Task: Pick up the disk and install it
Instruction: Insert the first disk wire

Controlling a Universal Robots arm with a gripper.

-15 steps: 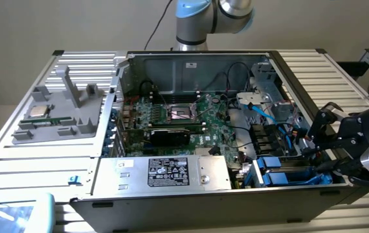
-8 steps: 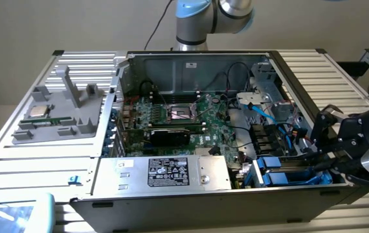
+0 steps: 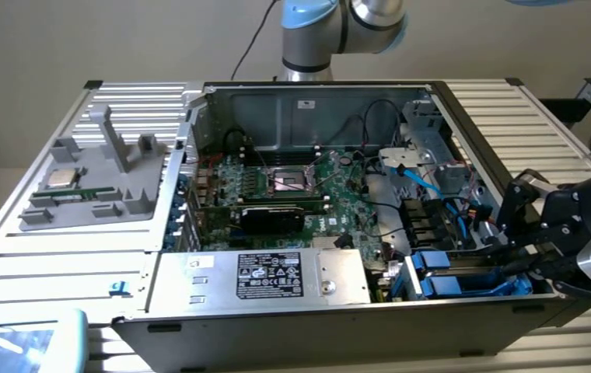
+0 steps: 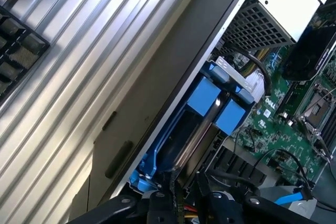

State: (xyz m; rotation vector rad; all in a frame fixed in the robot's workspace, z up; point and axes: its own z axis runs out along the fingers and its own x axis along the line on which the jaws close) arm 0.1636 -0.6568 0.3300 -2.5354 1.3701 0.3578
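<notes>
The disk stands on edge in the drive bay at the near corner of the open computer case, on the exterior view's right. Its blue carrier frame and its silver metal edge show in the wrist view. My gripper reaches into that corner from the exterior view's right. Both dark fingertips straddle the near end of the disk, and the gripper is shut on it. The label side of the disk is hidden inside the bay.
A silver power supply box with a black label sits beside the bay. Behind it lie the motherboard and loose blue cables. The case's dark side wall runs close by. A grey tray with a small chip stands on the ribbed table.
</notes>
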